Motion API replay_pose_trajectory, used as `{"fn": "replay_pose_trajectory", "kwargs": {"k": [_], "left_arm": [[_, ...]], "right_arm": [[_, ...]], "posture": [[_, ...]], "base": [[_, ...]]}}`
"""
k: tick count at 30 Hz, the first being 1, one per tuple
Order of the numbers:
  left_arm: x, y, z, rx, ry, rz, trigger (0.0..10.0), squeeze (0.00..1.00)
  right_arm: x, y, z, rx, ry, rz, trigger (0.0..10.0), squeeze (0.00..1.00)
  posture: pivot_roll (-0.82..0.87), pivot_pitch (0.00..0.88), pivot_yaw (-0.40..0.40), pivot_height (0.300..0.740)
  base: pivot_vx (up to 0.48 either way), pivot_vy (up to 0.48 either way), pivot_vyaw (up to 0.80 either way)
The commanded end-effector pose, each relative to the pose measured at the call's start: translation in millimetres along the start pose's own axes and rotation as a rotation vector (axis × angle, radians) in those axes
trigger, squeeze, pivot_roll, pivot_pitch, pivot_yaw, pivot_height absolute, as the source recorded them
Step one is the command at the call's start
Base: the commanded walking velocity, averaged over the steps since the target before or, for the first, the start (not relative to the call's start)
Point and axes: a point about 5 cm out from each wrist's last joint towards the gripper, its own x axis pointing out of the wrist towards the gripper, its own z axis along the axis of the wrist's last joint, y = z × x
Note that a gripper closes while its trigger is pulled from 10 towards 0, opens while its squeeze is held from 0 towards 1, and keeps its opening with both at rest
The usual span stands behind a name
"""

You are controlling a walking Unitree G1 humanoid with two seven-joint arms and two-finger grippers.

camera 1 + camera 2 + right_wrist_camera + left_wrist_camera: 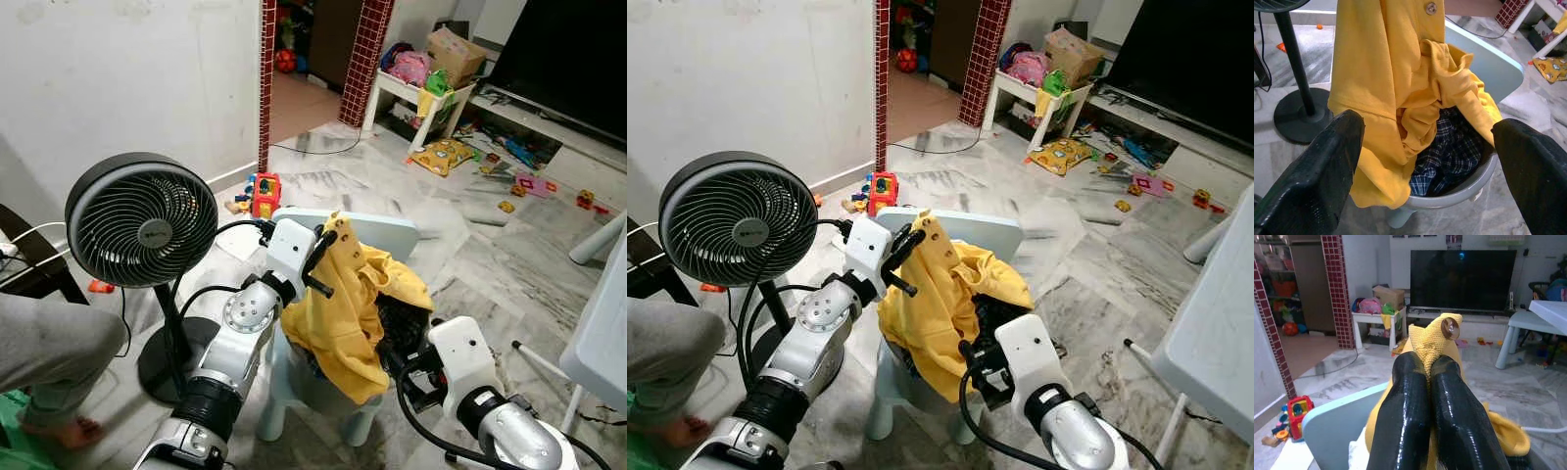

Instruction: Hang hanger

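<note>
A yellow buttoned shirt (348,304) hangs over a pale blue child's chair (392,230), above a dark plaid garment (1449,152) lying in a grey round tub on the seat. My left gripper (331,257) is shut on the shirt's button placket near the top, lifting it; the pinched yellow cloth (1432,340) with a brown button pokes out past the fingertips. My right gripper (1427,161) is open and wide, low in front of the chair and facing the hanging shirt without touching it. I can make out no hanger.
A black pedestal fan (142,220) stands close on the left, with its base (171,362) on the marble floor. A person's leg and bare foot (54,426) rest at the lower left. A white table (602,333) edges in at right. Toys litter the floor (446,157) near the TV stand.
</note>
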Motion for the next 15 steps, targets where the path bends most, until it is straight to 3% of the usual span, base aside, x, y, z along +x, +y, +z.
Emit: {"fn": "replay_pose_trajectory", "kwargs": {"k": [1, 11, 13, 15], "left_arm": [[6.4, -4.1, 8, 0.013, -0.039, -0.012, 0.0, 0.00], [7.9, 0.1, 18, 0.044, -0.084, -0.055, 0.0, 0.00], [7.9, 2.5, 23, 0.067, -0.103, -0.071, 0.0, 0.00], [5.9, 5.3, 31, 0.147, -0.145, -0.128, 0.0, 0.00]], "right_arm": [[1.0, -7.7, -2, -0.018, 0.009, -0.032, 10.0, 0.00], [8.9, -13.3, 1, 0.003, -0.033, -0.085, 10.0, 0.00], [11.5, -15.7, 3, 0.017, -0.051, -0.104, 10.0, 0.00], [16.6, -22.4, 10, 0.050, -0.107, -0.144, 10.0, 0.00]], "posture": [[-0.01, 0.000, -0.124, 0.740], [0.02, 0.000, -0.109, 0.740], [0.03, 0.000, -0.109, 0.740], [0.05, 0.000, -0.107, 0.740]], "base": [[0.000, 0.000, 0.00], [0.000, 0.000, 0.00], [0.000, 0.000, 0.00], [0.000, 0.000, 0.00]]}}
